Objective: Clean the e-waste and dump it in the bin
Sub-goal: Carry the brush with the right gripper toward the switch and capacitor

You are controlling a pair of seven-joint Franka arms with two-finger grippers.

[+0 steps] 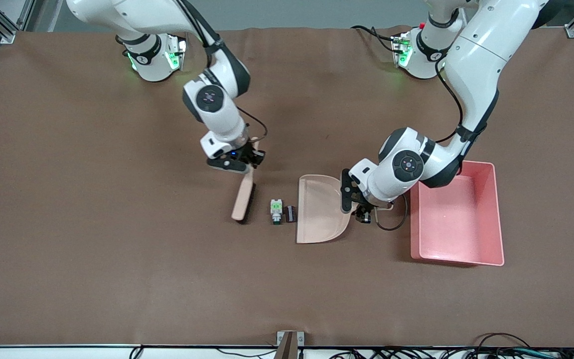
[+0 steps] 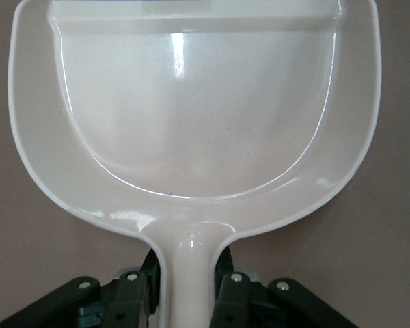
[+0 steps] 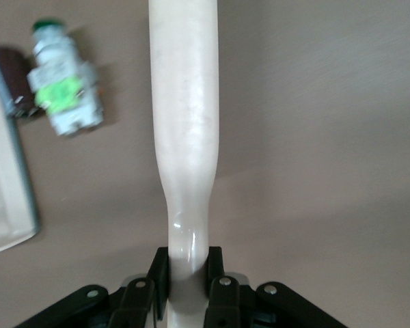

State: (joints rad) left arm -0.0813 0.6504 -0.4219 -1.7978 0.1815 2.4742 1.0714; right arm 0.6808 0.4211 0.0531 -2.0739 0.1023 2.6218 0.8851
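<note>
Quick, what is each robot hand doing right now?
Left hand: closed on the dustpan, holding its handle.
Right hand: closed on the brush, holding its handle.

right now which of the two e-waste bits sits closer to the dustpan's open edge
The dark block: it lies right beside the dustpan mouth. The whitish switch with green marks lies one step further out, between the dark block and the brush.

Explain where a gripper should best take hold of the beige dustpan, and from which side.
Grip the dustpan by its narrow handle, coming from the bin end: the pan is wide and its open mouth faces the switch. The left gripper is shut on that handle.
</note>
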